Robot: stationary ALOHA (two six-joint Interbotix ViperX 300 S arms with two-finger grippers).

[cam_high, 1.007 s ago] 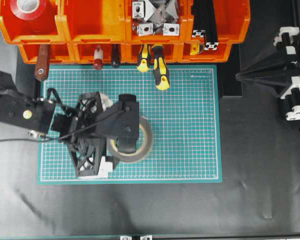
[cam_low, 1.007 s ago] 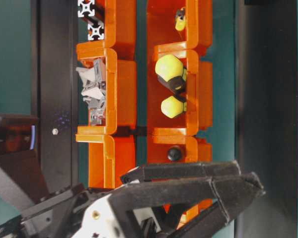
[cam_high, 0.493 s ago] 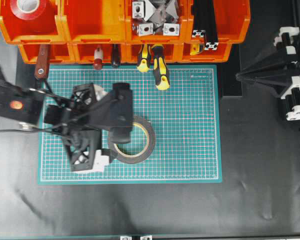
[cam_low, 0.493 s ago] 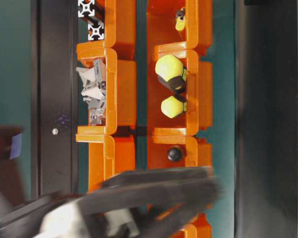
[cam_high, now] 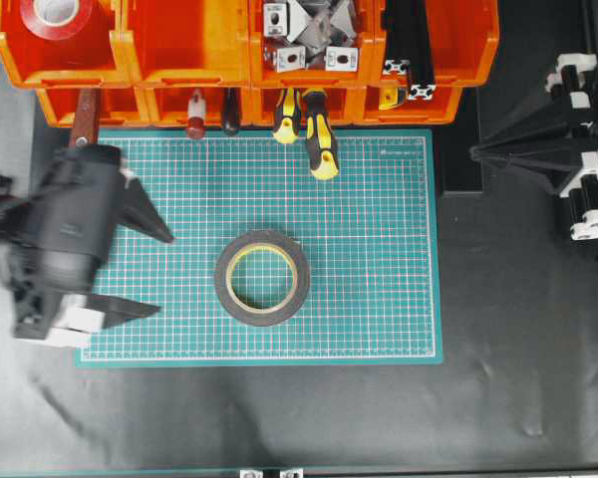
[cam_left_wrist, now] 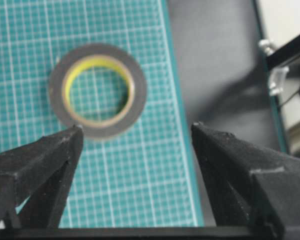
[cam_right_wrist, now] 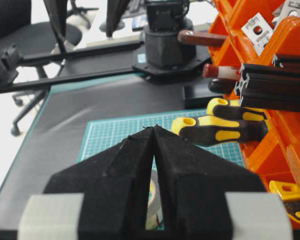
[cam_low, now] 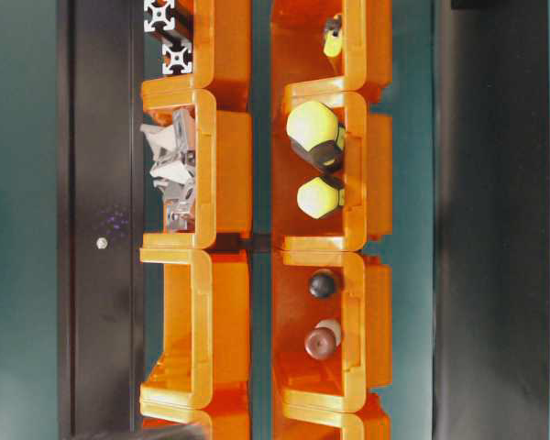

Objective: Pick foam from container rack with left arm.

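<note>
**A:** Your left gripper (cam_high: 157, 271) stands with its jaws spread wide and nothing between them. In the overhead view it hangs over the left edge of the green cutting mat (cam_high: 379, 299), its fingers (cam_left_wrist: 45, 160) pointing toward the middle of the mat.

**B:** And the foam?

**A:** You see the foam (cam_high: 262, 278) lying flat on the mat, well apart from that gripper, a dark ring with a yellow inner rim. From the left wrist view it sits just beyond the fingertips, touched by neither.

**B:** What about the container rack?

**A:** The container rack (cam_high: 189, 60) runs along the top edge of the mat. You can make out a red tape roll (cam_high: 60, 15) in its top-left bin and yellow-handled screwdrivers (cam_high: 319, 134) poking out onto the mat.

**B:** Your other arm?

**A:** Your right gripper (cam_right_wrist: 154, 165) sits off at the right, fingers pressed together, holding nothing.
</note>
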